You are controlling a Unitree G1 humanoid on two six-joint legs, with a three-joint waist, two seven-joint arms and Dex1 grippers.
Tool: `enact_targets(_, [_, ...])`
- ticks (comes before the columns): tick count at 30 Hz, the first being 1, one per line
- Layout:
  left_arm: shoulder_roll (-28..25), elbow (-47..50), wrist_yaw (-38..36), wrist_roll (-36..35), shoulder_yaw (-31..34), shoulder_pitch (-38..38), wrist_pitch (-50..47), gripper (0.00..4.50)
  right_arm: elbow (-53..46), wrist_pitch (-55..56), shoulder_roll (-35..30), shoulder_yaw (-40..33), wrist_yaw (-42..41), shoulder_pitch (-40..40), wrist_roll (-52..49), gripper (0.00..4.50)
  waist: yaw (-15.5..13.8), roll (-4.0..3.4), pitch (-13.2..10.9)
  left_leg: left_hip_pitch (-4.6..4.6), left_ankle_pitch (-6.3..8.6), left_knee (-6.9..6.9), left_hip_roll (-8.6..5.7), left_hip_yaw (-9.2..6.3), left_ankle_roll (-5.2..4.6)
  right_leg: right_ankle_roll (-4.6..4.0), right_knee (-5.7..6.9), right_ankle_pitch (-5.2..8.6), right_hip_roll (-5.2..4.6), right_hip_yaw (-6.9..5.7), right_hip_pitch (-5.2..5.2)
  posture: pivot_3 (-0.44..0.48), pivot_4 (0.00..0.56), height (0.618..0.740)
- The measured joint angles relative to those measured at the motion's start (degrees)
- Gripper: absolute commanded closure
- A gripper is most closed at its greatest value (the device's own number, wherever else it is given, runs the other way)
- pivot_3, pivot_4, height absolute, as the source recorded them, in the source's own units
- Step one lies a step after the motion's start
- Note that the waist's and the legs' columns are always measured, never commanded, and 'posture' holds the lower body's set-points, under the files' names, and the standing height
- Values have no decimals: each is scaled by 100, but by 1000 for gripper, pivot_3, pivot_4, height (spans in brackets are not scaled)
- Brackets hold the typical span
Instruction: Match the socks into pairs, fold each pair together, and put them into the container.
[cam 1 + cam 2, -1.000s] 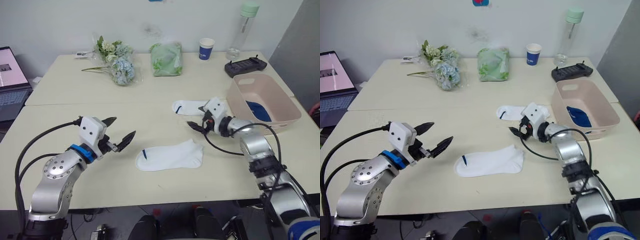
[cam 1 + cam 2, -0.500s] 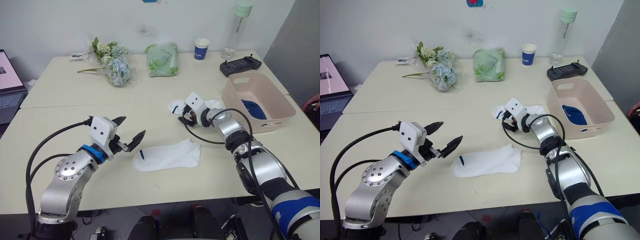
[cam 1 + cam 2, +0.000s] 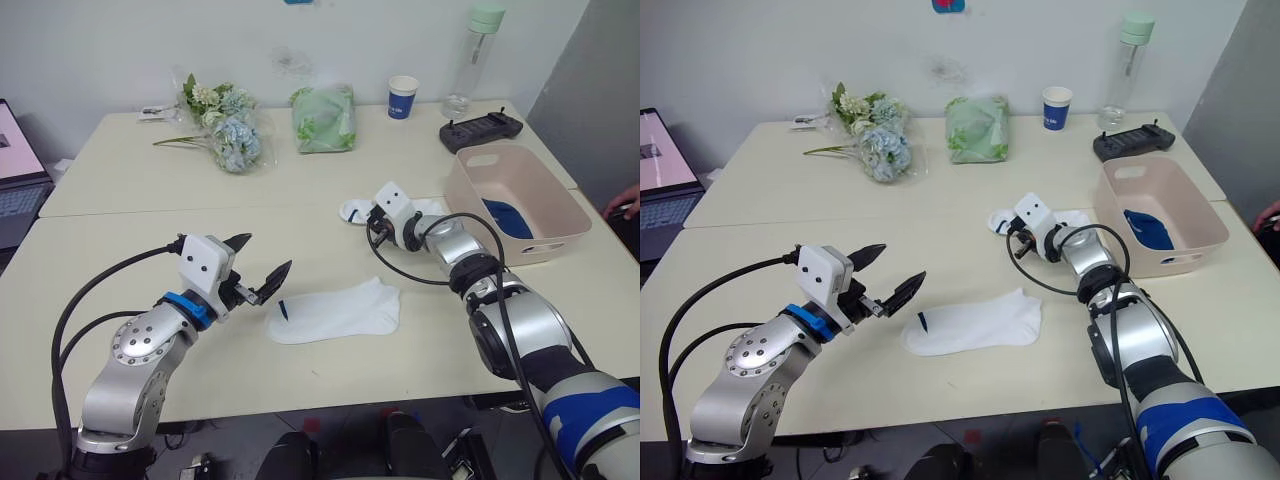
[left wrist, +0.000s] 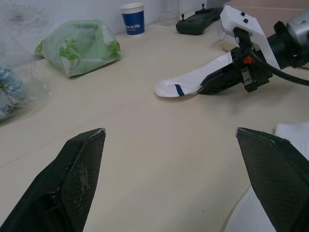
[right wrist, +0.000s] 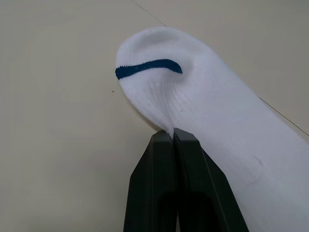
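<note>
Pinching white sock (image 5: 203,106), right tool (image 5: 172,137); sock lengthwise toward container (image 3: 520,175).

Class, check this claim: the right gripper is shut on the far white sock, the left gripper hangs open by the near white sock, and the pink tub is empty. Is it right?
Not quite. The pink tub is not empty: the right eye view shows a dark blue item in it. The rest stands: the right gripper is shut on the far white sock, and the left gripper hangs open by the near white sock.
</note>
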State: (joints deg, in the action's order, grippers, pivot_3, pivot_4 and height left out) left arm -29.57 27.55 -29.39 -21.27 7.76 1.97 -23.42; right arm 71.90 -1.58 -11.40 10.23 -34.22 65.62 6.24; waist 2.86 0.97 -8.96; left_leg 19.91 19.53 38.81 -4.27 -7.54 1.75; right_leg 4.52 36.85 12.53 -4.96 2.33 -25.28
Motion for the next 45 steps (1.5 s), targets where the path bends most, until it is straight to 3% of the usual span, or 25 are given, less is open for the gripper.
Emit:
enact_targets(6, [-17, 23, 21, -141, 207, -99, -148, 0, -558, 106, 288, 117, -740, -150, 46, 4473, 73, -3, -2, 1, 0, -5, 3, 0, 1, 0, 1, 0, 7, 1, -6, 0, 150, 740])
enact_targets(15, [-424, -56, -179, -195, 720, -400, -237, 0, -3636, -976, 712, 1001, -1750, -1707, 57, 4473, 32, -6, -3, 5, 1, -2, 12, -9, 1, 0, 0, 0, 3, -6, -6, 0, 150, 740])
enact_targets(21, [-528, -582, -336, -116, 763, -245, -167, 0, -4506, -1468, 502, 1179, -1872, -2002, -25, 2427, -19, -7, -4, 5, 1, -1, 0, -10, 1, 0, -1, 0, 2, -7, -4, 0, 150, 740])
enact_targets(27, [-710, -1243, -539, 122, 541, 285, -15, 0, -5756, -2552, 187, 523, -2072, -2015, -797, 374, -41, -7, -4, 4, 1, -3, 0, -10, 2, 0, -1, 0, 3, -8, -5, 0, 150, 740])
enact_targets(30, [-685, -1788, -764, 122, 386, 676, 62, 0, -5942, -2638, -273, 309, -1894, -1985, -849, 374, -84, -5, -3, 3, 1, -1, -6, -9, 1, 0, -3, 0, 2, -10, -2, 0, 150, 740])
enact_targets(34, [-685, -2770, -1199, 188, 159, 1065, 265, 0, -5349, -2452, -698, 104, -1416, -2003, -631, 374, -97, -4, -3, 4, 1, -2, -8, -3, 1, 0, -2, 0, 3, -9, -6, 0, 150, 740])
enact_targets(40, [-668, -4582, -1883, 671, -540, 2278, 798, 0, -4398, -2534, -554, -60, -1046, -2038, -744, 374, -69, -3, -3, 5, 1, -1, -9, -1, 2, 0, -2, 0, 4, -7, -7, 0, 150, 740])
enact_targets(44, [-574, -5288, -2147, 891, -782, 2532, 1124, 0, -4227, -2533, -413, -125, -897, -2070, -786, 374, 29, -2, -1, 7, 1, -2, -6, -2, 1, 0, -2, 0, -2, -8, -12, 0, 150, 740])
enact_targets(45, [-546, -5422, -2213, 918, -814, 2607, 1223, 188, -4206, -2497, -416, -119, -881, -2075, -772, 543, 36, -1, -1, 7, 0, 0, -5, -4, 1, 0, -1, 0, -3, -9, -10, 0, 150, 740])
